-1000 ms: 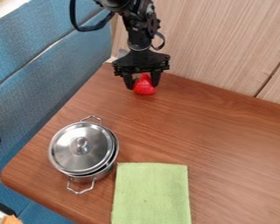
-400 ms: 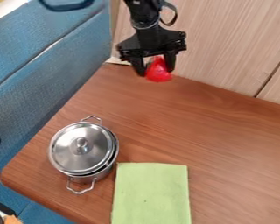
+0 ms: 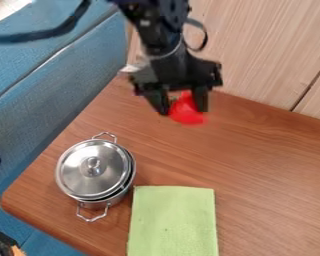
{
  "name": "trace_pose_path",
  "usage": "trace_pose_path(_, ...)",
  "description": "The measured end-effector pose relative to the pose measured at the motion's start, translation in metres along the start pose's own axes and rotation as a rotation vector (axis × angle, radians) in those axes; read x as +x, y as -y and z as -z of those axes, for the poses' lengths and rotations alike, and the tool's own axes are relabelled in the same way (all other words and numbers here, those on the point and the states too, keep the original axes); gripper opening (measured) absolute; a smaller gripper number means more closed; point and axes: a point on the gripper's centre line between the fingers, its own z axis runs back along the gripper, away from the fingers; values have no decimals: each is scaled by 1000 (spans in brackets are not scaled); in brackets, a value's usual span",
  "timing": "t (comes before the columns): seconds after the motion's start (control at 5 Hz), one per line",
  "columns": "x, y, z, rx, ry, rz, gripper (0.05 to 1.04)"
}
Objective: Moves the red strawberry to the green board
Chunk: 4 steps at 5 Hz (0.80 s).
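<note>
Currently, open surface (image 3: 269, 160) is stretching from back edge to green cloth (image 3: 173, 220), a pot (image 3: 92, 175) is flanking the cloth, and the claw (image 3: 183, 108) is gripping the strawberry (image 3: 188, 115).

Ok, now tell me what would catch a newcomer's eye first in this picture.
Most likely the bright red strawberry, held between the jaws of the black gripper near the top of the view. Next, perhaps, the shiny lidded metal pot on the left part of the brown table, and the light green cloth at the table's near edge, just right of the pot.
</note>
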Motion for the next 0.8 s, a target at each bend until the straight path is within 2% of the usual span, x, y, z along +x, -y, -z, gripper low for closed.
trace_pose_path(0.2,-37,1,-3,-25,-51,50,736)
trace_pose_path(0.4,-72,-4,1,-27,-99,106,736)
trace_pose_path(0.6,-103,-5,14,-9,-151,190,736)
trace_pose_path(0.8,-114,-11,30,-4,-178,211,736)
